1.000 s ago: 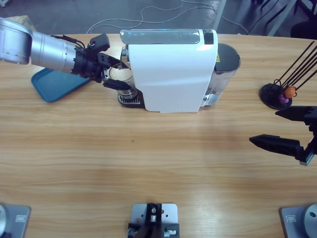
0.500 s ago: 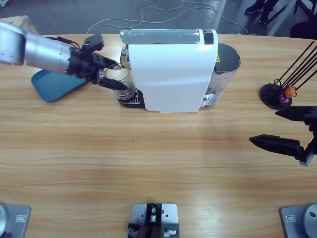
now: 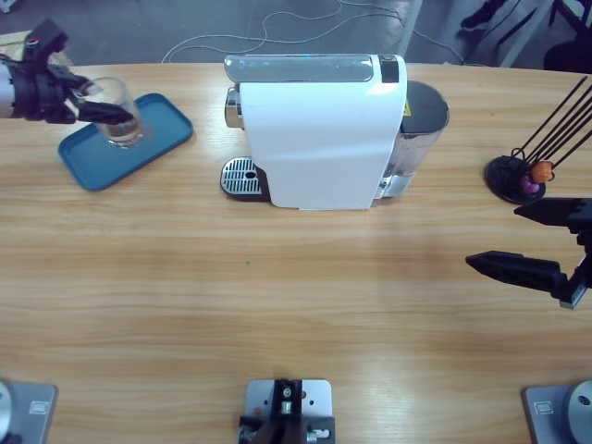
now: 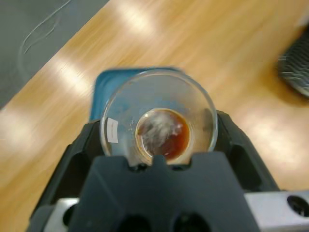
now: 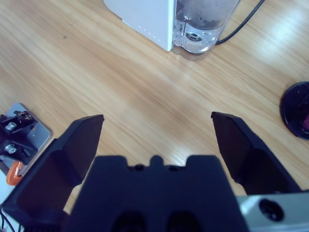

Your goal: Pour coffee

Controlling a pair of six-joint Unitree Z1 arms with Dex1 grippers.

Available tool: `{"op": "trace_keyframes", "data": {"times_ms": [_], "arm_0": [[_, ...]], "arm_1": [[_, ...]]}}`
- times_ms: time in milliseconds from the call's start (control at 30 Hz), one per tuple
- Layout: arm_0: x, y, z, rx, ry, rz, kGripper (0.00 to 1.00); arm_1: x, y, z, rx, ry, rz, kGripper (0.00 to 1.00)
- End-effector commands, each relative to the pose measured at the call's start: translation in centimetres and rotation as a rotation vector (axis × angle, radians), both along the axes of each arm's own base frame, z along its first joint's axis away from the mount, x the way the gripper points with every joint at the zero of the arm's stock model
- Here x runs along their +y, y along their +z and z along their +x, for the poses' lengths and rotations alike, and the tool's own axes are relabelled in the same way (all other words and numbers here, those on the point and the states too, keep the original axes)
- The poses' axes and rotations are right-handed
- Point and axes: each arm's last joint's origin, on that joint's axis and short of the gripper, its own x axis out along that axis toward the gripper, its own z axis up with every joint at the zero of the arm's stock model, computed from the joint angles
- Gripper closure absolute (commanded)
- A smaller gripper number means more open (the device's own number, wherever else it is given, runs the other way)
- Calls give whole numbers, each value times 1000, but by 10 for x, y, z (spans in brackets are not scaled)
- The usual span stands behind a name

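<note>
The left gripper (image 3: 92, 100) is clamped on a clear glass (image 3: 118, 113) over the blue tray (image 3: 157, 134) at the table's far left; whether the glass touches the tray cannot be told; the coffee (image 4: 162, 134) lies as a shallow brown layer in the bottom of that glass; the white coffee machine (image 3: 319, 129) stands nearby with its drip grate (image 3: 240, 175) bare; the right gripper (image 3: 535, 242), jaws spread wide, hangs above the wooden table (image 3: 277, 305), near the black capsule stand (image 3: 514, 178).
</note>
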Motion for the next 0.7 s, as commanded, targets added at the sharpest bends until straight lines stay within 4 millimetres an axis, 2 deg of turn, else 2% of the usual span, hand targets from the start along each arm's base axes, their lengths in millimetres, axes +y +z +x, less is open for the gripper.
{"op": "trace_keyframes", "data": {"times_ms": [33, 133, 333, 567, 600, 633, 667, 700], "arm_0": [[21, -38, 28, 54, 223, -28, 1000], [19, -50, 38, 75, 235, -31, 1000], [19, -67, 46, 116, 263, -37, 1000], [17, -73, 50, 121, 250, -50, 978], [16, -73, 51, 123, 257, -54, 611], [15, -71, 50, 120, 255, -56, 142], [15, -69, 47, 119, 255, -59, 20], [16, -67, 43, 116, 254, -61, 13]], "arm_1": [[1, -4, 0, 18, 24, -15, 0], [2, -4, 0, 20, 23, -15, 0], [6, -6, 4, 38, 26, -28, 0], [7, -6, 4, 42, 29, -29, 0], [7, -6, 4, 42, 29, -29, 0], [7, -6, 5, 43, 29, -30, 0], [7, -6, 5, 44, 29, -31, 0], [7, -6, 5, 43, 29, -30, 0]]}}
